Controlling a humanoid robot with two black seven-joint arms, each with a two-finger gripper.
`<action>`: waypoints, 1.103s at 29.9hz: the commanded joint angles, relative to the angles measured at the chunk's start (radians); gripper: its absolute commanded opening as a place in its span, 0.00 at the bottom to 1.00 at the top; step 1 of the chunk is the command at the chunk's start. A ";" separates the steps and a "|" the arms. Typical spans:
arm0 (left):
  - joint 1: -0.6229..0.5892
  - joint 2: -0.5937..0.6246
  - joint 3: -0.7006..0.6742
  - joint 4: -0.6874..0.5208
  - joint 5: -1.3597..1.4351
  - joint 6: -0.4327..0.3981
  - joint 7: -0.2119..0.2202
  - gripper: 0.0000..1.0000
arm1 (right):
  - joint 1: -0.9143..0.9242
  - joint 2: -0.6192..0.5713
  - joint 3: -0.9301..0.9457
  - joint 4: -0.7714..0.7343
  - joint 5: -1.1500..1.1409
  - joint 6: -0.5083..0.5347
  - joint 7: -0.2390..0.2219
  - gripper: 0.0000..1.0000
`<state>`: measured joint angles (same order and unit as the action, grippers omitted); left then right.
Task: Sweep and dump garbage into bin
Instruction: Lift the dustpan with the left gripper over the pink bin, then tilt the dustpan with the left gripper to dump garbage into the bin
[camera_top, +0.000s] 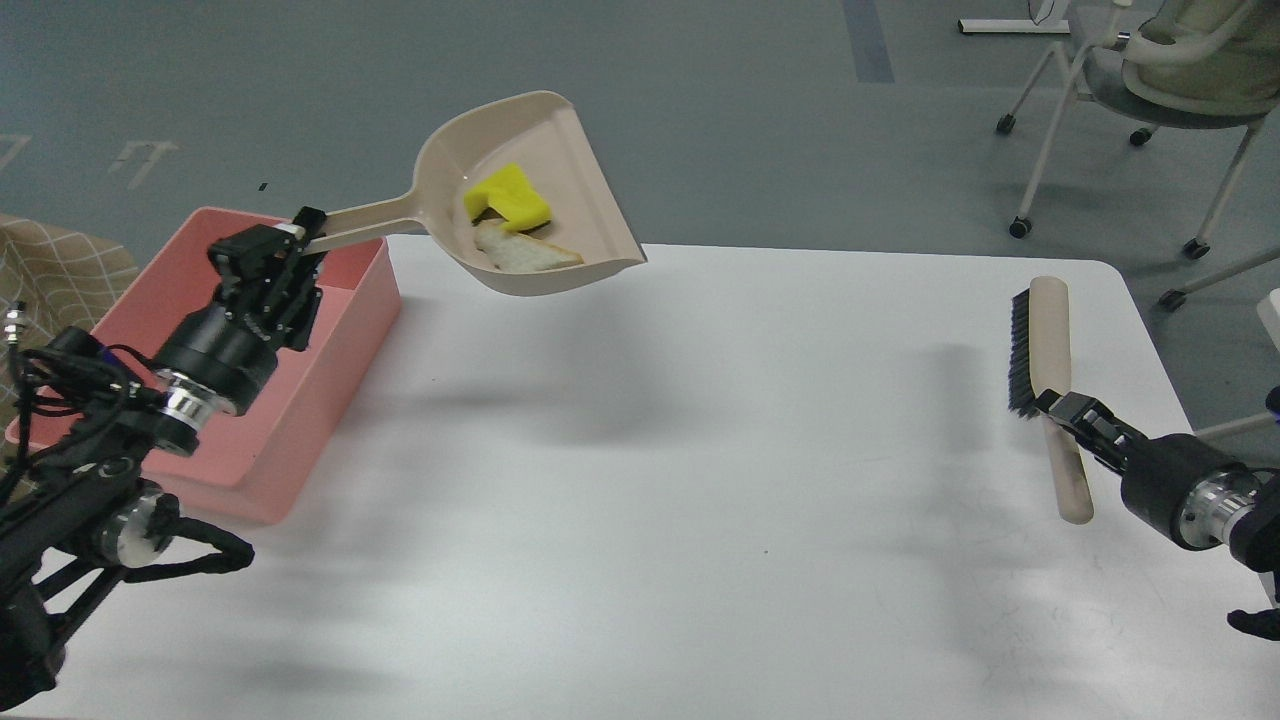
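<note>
My left gripper (290, 240) is shut on the long handle of the beige dustpan (560, 160) and holds it high, above the table's far left part, just right of the pink bin (345, 330). In the pan lie the garbage: a yellow sponge piece (510, 197) and a whitish bread-like slice (525, 254). The bin's inside that shows is bare; my left arm covers part of it. My right gripper (1060, 408) is shut on the beige brush (1050, 340) with black bristles, held at the table's right side.
The white table (700, 450) has a rounded far right corner. A wheeled office chair (1150, 90) stands on the grey floor beyond it at the right. A checked fabric (50, 270) lies left of the bin.
</note>
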<state>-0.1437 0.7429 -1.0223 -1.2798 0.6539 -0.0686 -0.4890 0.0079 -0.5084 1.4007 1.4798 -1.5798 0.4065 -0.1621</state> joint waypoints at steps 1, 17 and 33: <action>0.093 0.114 -0.091 0.004 -0.032 -0.014 0.000 0.08 | -0.002 0.007 0.000 -0.001 0.000 -0.001 0.001 0.18; 0.328 0.475 -0.199 0.208 -0.102 -0.016 0.000 0.08 | -0.019 0.025 0.004 0.002 0.000 -0.008 0.024 0.18; 0.265 0.740 -0.197 0.151 0.326 -0.017 0.000 0.08 | -0.028 0.037 0.023 0.007 0.026 -0.029 0.038 0.18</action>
<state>0.1392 1.4760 -1.2214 -1.1117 0.9511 -0.0827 -0.4887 -0.0193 -0.4710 1.4214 1.4832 -1.5633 0.3774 -0.1259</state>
